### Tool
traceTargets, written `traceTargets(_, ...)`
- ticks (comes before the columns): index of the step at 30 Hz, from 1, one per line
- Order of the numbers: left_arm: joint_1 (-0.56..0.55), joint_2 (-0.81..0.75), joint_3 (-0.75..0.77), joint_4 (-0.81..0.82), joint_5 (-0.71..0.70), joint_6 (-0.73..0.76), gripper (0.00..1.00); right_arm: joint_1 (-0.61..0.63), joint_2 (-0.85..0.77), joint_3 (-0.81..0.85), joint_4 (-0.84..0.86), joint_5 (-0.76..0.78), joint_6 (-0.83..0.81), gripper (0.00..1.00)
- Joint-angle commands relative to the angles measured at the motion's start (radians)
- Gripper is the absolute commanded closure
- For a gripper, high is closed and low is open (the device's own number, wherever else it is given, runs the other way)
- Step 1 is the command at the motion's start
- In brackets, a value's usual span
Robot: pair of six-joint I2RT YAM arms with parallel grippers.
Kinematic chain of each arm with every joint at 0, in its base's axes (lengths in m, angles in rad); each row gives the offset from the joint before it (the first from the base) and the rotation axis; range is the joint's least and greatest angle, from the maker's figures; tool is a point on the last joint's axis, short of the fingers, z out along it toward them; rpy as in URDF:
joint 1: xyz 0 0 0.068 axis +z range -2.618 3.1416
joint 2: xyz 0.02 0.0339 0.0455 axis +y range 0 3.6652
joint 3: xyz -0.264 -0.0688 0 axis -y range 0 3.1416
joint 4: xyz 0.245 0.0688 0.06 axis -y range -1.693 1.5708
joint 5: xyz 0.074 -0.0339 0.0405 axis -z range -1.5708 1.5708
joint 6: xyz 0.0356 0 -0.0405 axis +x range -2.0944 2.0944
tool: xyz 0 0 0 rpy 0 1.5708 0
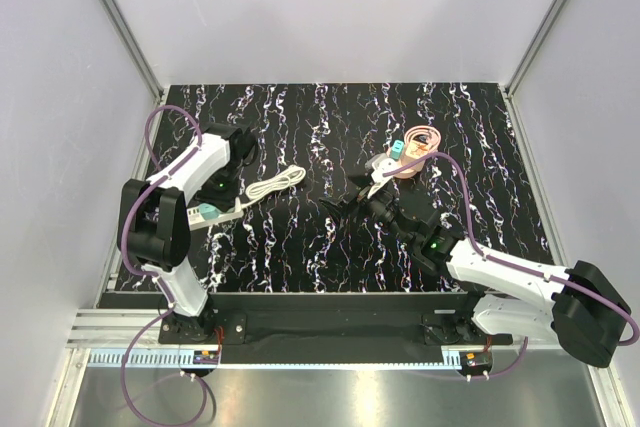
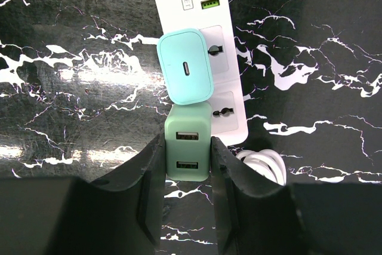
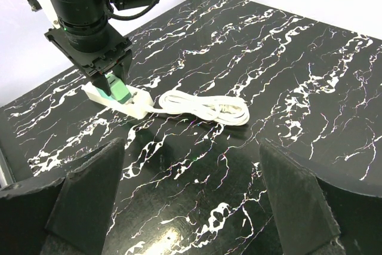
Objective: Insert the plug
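Left gripper [image 2: 187, 144] pinched a green two-port plastic cube [image 2: 188, 122] at the white power strip's [image 2: 176, 13] cable end; small teal plastic cube plug [image 2: 185, 67] stood beside it on the strip; seating likely needed a square, vertical press.

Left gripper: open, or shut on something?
Shut on the green two-port charger. In the left wrist view, the left gripper has both fingers pressed against the charger's sides, at the end of the white power strip.
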Motion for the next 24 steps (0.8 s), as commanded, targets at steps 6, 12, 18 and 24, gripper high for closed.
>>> traceTargets(6, -0.004, 0.025, 0.042, -0.176, 0.011, -0.223, 1.00, 0.005, -0.013, -0.005, 0.042, 0.023, -0.012, 0.00)
traceTargets(12, -0.014, 0.008, 0.062, -0.199, -0.004, -0.251, 1.00, 0.003, -0.008, -0.010, 0.052, 0.020, -0.013, 0.00)
traceTargets(18, -0.014, 0.011, 0.057, -0.205, -0.013, -0.266, 1.00, 0.003, -0.008, -0.010, 0.058, 0.016, -0.015, 0.00)
traceTargets(24, -0.014, 0.014, 0.026, -0.205, 0.007, -0.275, 1.00, 0.003, -0.017, -0.016, 0.058, 0.015, -0.013, 0.00)
